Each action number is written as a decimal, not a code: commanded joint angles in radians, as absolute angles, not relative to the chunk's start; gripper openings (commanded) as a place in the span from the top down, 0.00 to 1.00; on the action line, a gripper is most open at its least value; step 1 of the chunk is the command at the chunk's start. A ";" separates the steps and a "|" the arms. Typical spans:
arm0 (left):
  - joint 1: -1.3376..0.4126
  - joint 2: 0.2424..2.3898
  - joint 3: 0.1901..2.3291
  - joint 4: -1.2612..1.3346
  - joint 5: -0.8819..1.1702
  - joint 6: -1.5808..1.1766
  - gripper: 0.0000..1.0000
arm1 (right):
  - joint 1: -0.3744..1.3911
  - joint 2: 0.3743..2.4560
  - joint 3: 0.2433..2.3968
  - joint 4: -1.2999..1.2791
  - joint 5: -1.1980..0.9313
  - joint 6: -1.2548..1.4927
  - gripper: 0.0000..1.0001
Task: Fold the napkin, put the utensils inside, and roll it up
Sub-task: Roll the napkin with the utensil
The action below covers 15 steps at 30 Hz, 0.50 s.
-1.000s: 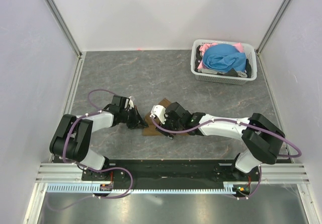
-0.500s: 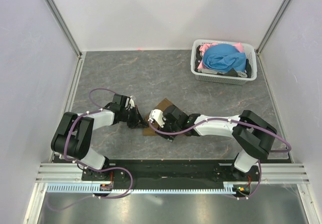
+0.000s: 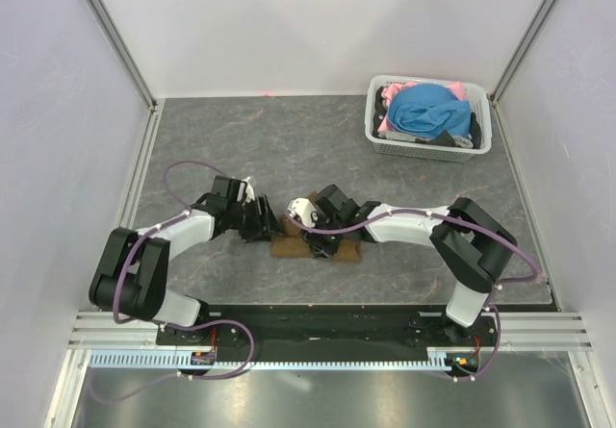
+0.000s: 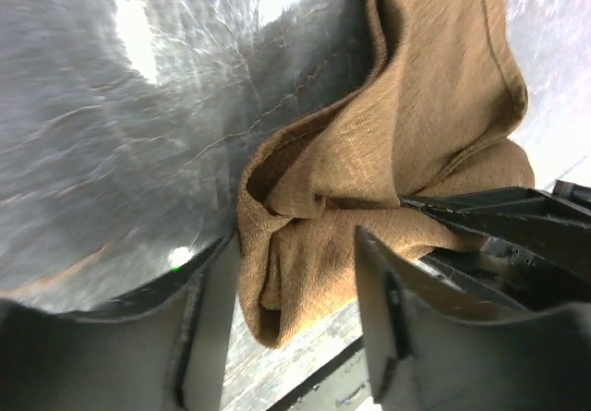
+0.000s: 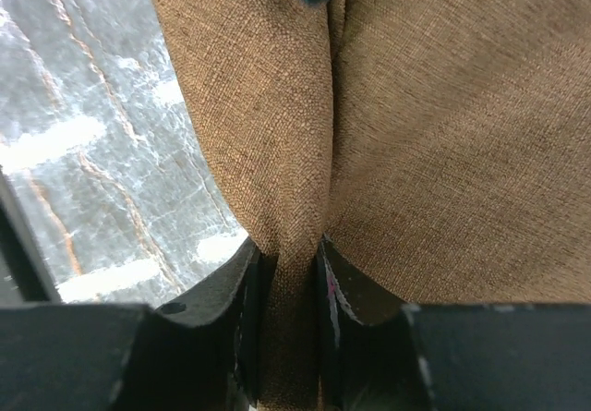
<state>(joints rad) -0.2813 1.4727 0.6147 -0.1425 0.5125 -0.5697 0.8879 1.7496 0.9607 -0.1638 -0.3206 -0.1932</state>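
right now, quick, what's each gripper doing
left gripper: fingers apart with the bunched napkin between them; cannot tell if it grips.
right gripper: closed, pinching a fold of the napkin.

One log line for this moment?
right fingers pinched on fold of brown cloth napkin | left fingers straddle bunched end, grip unclear | silver fork unseen

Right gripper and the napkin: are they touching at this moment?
Touching. The right wrist view shows a fold of the napkin pinched between the two fingers of the right gripper, with no gap on either side.
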 commanded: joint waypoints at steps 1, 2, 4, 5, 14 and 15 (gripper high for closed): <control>-0.279 1.367 0.653 -0.233 0.335 -0.500 0.35 | 0.841 1.815 0.956 -0.229 -0.494 -0.150 0.74; -0.279 1.327 0.643 -0.235 0.321 -0.502 0.34 | 0.833 1.822 0.957 -0.230 -0.538 -0.149 0.74; -0.279 1.286 0.627 -0.233 0.296 -0.506 0.34 | 0.806 1.848 0.968 -0.245 -0.575 -0.137 0.75; -0.279 1.254 0.611 -0.230 0.293 -0.508 0.34 | 0.798 1.861 0.991 -0.256 -0.606 -0.126 0.75; -0.285 1.155 0.497 -0.118 0.397 -0.538 0.37 | 0.721 2.020 1.158 -0.446 -0.767 -0.084 0.75; -0.287 1.154 0.489 -0.112 0.403 -0.545 0.39 | 0.716 2.043 1.169 -0.465 -0.793 -0.069 0.75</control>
<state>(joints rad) -0.2817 1.1767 0.5274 -0.1764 0.3515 -0.5495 0.7288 1.9404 1.1381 -0.3084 -0.7204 -0.0891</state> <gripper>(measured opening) 0.633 0.282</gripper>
